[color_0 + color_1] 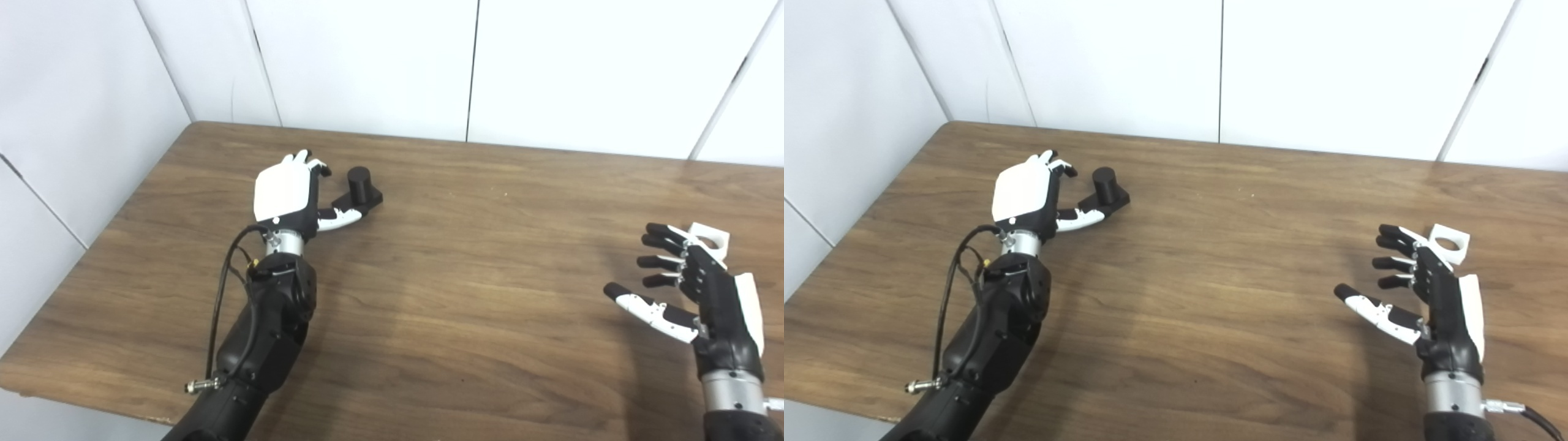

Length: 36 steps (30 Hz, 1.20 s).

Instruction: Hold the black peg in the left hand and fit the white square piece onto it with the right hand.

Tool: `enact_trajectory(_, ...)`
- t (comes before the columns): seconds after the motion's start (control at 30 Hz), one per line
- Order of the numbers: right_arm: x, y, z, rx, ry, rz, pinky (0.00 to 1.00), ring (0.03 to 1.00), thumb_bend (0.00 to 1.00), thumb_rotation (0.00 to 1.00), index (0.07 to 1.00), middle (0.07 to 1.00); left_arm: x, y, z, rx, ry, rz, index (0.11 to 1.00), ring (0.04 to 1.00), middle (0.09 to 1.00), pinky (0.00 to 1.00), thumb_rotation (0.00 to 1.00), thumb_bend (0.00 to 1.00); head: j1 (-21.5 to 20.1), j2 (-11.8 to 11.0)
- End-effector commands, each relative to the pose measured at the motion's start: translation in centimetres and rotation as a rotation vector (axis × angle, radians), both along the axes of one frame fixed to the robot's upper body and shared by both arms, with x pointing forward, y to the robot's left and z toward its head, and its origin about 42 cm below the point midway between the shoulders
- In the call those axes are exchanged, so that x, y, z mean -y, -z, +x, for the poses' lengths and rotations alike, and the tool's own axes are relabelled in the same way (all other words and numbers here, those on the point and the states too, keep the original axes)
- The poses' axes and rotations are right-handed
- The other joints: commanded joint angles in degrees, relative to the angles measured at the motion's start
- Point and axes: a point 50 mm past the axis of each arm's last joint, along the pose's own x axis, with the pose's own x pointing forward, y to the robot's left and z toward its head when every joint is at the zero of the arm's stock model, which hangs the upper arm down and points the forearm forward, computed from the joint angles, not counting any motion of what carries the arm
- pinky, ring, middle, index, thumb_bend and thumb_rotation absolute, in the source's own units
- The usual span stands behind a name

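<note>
left hand (286, 193) beside black peg (360, 186) (unheld), table (465, 294)

Black arms with silver wrists, white-backed black hands (288, 196), a black cable (220, 300) along the left forearm

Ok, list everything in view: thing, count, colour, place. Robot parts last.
black peg: one, black, round post upright on a flat base, far left part of the table, just right of the left hand.
white square piece: one, white, with a round hole, right side of the table, just beyond the right hand's knuckles.
table: one, brown wood grain, fills the lower view.
wall panels: white, behind and left of the table.
left hand: one, white and black, open, beside the peg; whether its thumb touches the base is unclear.
right hand: one, black and white, open, holding nothing.
</note>
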Motion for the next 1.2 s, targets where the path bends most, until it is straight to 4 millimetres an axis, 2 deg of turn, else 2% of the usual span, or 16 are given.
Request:
enact_trajectory(0.0, -0.3, -1.9, 0.3, 0.100, -0.014, -0.005, 0.54, 0.659, 0.61, 0.00, 0.752, 0.752, -0.4, -1.9, 1.4, 0.077, -0.012, 0.054, 0.701, 0.940, 0.938, 0.88, 0.56, 0.87, 0.04, 0.13)
enact_trajectory(0.13, -0.3, -2.0, 0.3, 0.105, -0.013, -0.007, 0.54, 0.651, 0.61, 0.00, 0.746, 0.747, -0.7, -1.1, 1.8, 0.054, -0.016, 0.082, 0.696, 0.949, 0.948, 0.92, 0.55, 0.85, -0.20, 0.15)
enact_trajectory(0.4, -0.3, -1.9, 0.4, 0.103, -0.010, -0.004, 0.54, 0.657, 0.61, 0.00, 0.745, 0.749, -0.7, 0.2, 2.4, 0.024, -0.019, 0.064, 0.687, 0.942, 0.944, 0.89, 0.51, 0.85, -0.72, 0.22)
enact_trajectory(0.67, 0.0, -2.1, 0.3, 0.111, -0.006, -0.039, 0.52, 0.640, 0.62, 0.00, 0.740, 0.740, -0.8, 2.1, 3.2, -0.025, -0.034, 0.033, 0.679, 0.945, 0.940, 0.91, 0.48, 0.81, -1.23, 0.44)
enact_trajectory(1.0, 0.2, -2.1, -0.1, 0.109, 0.005, -0.035, 0.52, 0.648, 0.61, 0.00, 0.740, 0.743, -1.3, 3.0, 3.5, -0.052, -0.026, 0.014, 0.588, 0.944, 0.899, 0.94, 0.45, 0.71, -1.20, 1.08)
enact_trajectory(1.17, 0.4, -2.2, -0.3, 0.114, 0.007, -0.029, 0.52, 0.646, 0.60, 0.00, 0.742, 0.742, -1.3, 3.0, 3.3, -0.054, -0.019, 0.015, 0.527, 0.929, 0.868, 0.95, 0.43, 0.70, -1.10, 1.43)
